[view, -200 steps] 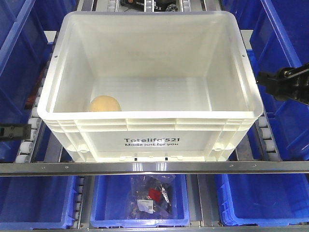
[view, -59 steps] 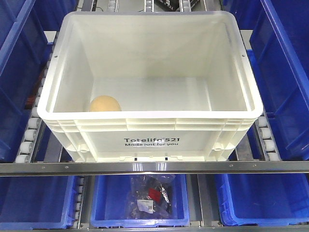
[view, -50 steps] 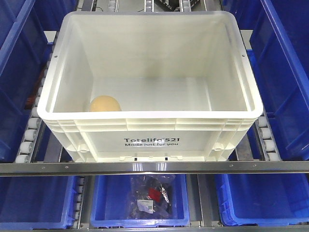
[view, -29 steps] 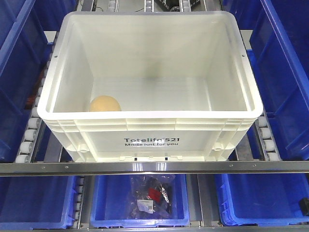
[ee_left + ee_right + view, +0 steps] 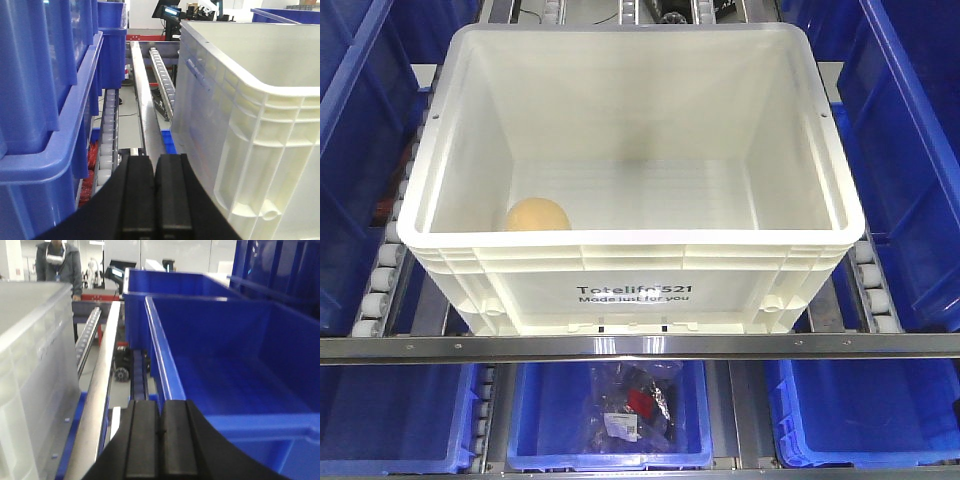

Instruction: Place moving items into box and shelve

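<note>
The white box [image 5: 630, 285] marked "Totelife 521" sits on the roller shelf in the front view, open at the top. One moving item, a smooth tan-yellow bun-like lump [image 5: 537, 214], lies on its floor at the front left. Neither gripper shows in the front view. In the left wrist view my left gripper [image 5: 155, 159] is shut and empty, low beside the box's left wall [image 5: 235, 130]. In the right wrist view my right gripper [image 5: 160, 403] is shut and empty, between the box's right wall [image 5: 30, 365] and a blue bin [image 5: 225, 365].
Blue bins [image 5: 350, 150] flank the box on both sides, and more stand on the level below; the middle lower bin [image 5: 620, 405] holds bagged items. Roller tracks [image 5: 380, 280] run along both sides of the box. A metal rail [image 5: 640, 346] crosses the shelf front.
Both arms, seen at the left and right edges 3.4 s ago, have left the front view. The box and the tan lump have not moved.
</note>
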